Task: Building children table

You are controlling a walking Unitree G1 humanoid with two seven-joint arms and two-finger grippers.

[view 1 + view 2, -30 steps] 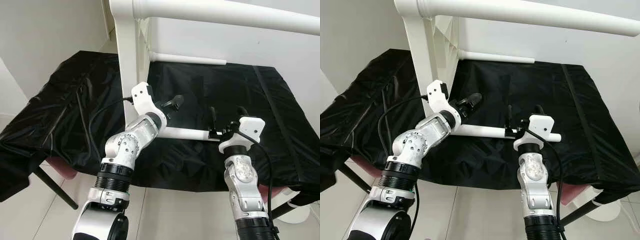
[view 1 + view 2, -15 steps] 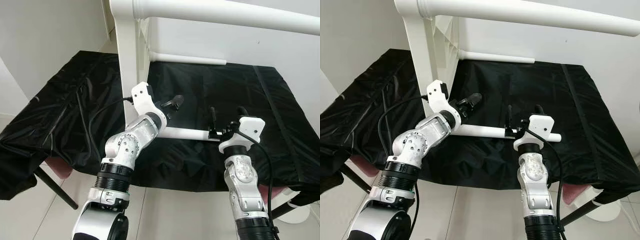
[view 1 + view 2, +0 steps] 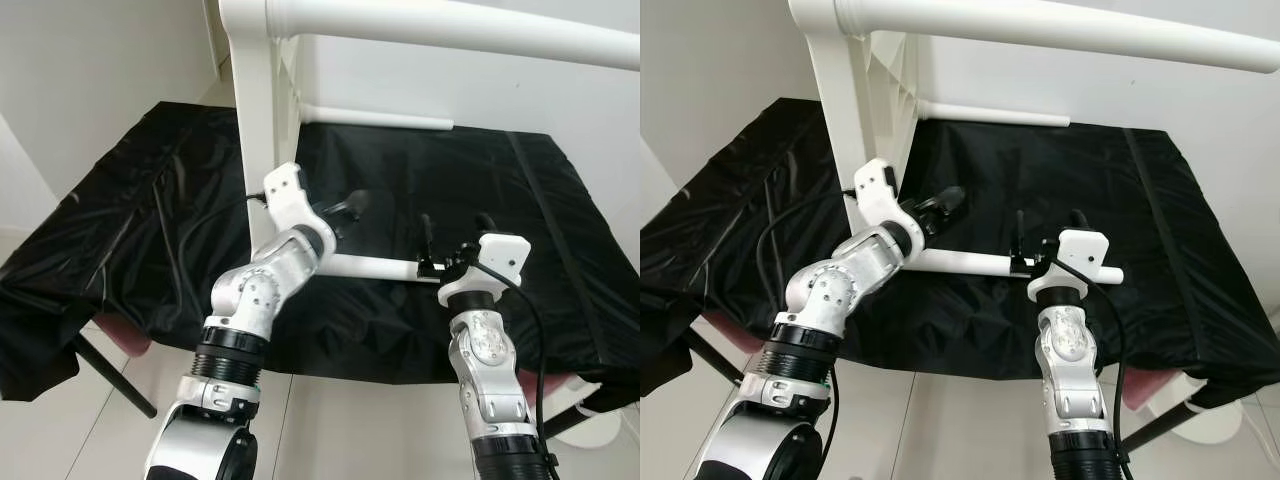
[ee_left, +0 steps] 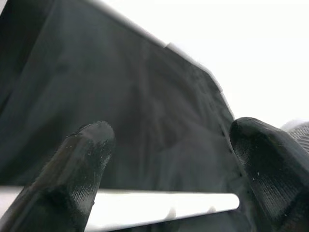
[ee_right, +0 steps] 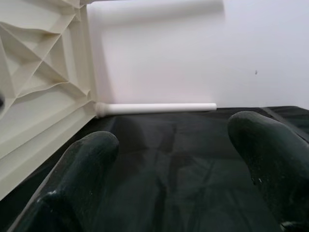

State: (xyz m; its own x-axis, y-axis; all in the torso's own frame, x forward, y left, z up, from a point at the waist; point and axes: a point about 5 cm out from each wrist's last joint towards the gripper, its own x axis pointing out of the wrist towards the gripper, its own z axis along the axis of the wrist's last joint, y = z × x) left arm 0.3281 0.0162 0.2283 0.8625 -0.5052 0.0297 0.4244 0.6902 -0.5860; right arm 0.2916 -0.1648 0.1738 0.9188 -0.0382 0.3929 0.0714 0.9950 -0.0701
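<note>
Left eye view: a white leg lies on the black-covered table by the upturned tabletop. I judge leg-fitting is under way; next, grip it. Left claw has barely moved.
Left wrist view: fingers spread above the leg.
Right wrist view: right claw spread, empty

- Head views are bright, evenly lit and sharp, save for motion blur on the left claw.
- The black cloth shows soft sheen on its creases, strongest toward 9 o'clock.
- The white wall is blown out toward 1 o'clock in the left wrist view.
- In both wrist views the near fingertips are soft and out of focus.
</note>
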